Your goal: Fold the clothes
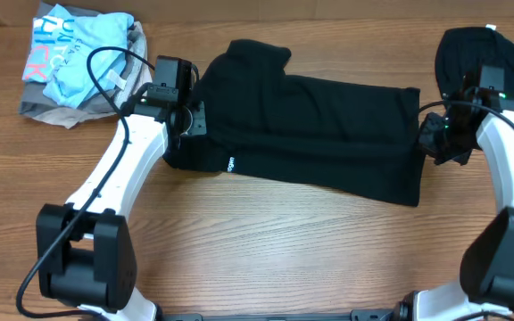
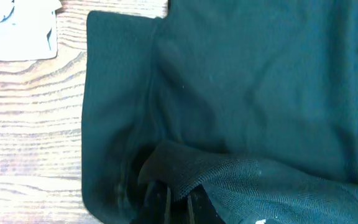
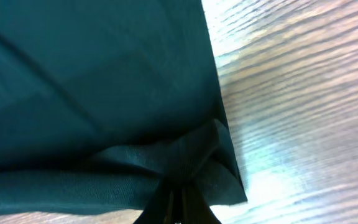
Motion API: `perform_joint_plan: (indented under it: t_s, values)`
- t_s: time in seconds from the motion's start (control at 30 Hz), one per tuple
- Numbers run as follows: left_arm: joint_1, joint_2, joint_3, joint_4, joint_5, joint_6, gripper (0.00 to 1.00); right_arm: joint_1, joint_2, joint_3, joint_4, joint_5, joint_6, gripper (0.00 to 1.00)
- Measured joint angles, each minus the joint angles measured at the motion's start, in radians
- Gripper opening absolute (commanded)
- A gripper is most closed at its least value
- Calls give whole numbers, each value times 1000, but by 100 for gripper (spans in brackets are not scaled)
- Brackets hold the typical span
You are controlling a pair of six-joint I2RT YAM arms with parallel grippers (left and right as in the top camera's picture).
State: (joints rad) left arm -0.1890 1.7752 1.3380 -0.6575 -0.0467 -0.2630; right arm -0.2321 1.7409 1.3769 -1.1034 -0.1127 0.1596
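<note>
1. Across the middle of the table (image 1: 275,254), nearer its far edge, the black T-shirt (image 1: 319,125) lies stretched from left to right. Its small white logo (image 1: 230,163) sits by the near edge of the cloth.
2. My left gripper (image 1: 186,120) is at the shirt's left end. My wrist view shows the jaws closed together on a raised pinch of fabric.
3. My right gripper (image 1: 434,138) is at the shirt's right end, jaws likewise clamped on a bunched corner of cloth.
4. A second black garment (image 1: 484,49) lies in the far right corner, and a pale blue and grey pile (image 1: 74,62) fills the far left corner.
5. I judge that I am mid-fold. To do it well, I should lift both ends evenly with the cloth taut between them, then lay edge on edge so no wrinkle is trapped. Each pinch looks thin and could slip, so slow, matched moves seem wise.
</note>
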Motion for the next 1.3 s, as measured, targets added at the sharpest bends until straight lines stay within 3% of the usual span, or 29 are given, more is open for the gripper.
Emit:
perform_joint_plan:
  t_s: [0.23,0.33,0.4,0.43,0.5,0.6,0.7,0.9,1.1,1.3]
  values:
    - [0,42,0,58,-3,0,5,0,69,0,47,-2,-3,4]
    - [0,52,0,61,-3,-1,10,0,69,0,49,-2,-3,4]
    - [0,56,0,61,-3,-1,23,0,69,0,47,-2,-3,43]
    - [0,57,0,61,-4,-1,34,0,69,0,45,-3,0,73]
    - [0,58,0,60,-6,-2,60,0,69,0,40,-4,-3,82]
    - [5,58,0,59,-12,-11,81,0,69,0,35,-8,-4,84]
    - [21,58,2,51,-14,-13,92,0,69,0,33,-19,-6,86]
    - [76,69,222,-137,119,81,98,0,71,86,-37,-48,-34,90]
    - [58,86,554,-159,192,187,100,7,71,254,-29,-68,-81,90]
    - [45,369,890,-129,283,252,100,45,71,280,53,-71,-122,90]
